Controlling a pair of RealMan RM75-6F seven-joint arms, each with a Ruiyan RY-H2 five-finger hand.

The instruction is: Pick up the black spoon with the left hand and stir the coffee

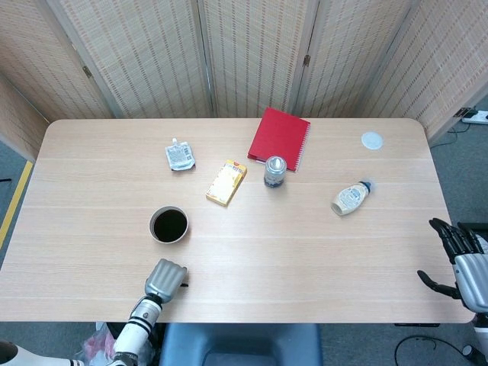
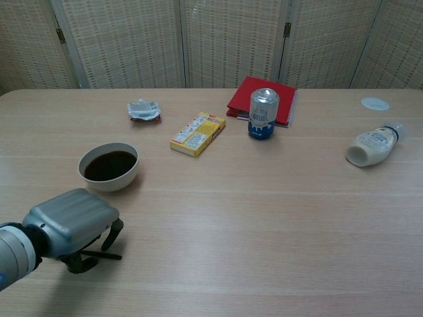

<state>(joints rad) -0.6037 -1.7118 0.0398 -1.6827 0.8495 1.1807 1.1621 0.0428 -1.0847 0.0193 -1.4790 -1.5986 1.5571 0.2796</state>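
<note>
A white cup of dark coffee [image 1: 169, 225] [image 2: 109, 166] stands left of centre on the table. Just before it, near the front edge, my left hand [image 1: 165, 278] [image 2: 69, 221] lies knuckles up with its fingers curled down around the black spoon [image 2: 106, 254]. The spoon rests on the table; only a thin stretch of its handle sticks out to the right, and the rest is hidden under the hand. My right hand [image 1: 461, 259] hangs beyond the table's right front corner, fingers spread and holding nothing.
A silver pouch [image 1: 179, 155], a yellow box [image 1: 226, 182], a can [image 1: 274, 171] and a red notebook [image 1: 279, 138] lie across the middle and back. A white bottle [image 1: 350, 198] lies on its side at the right, a white lid [image 1: 371, 139] behind it.
</note>
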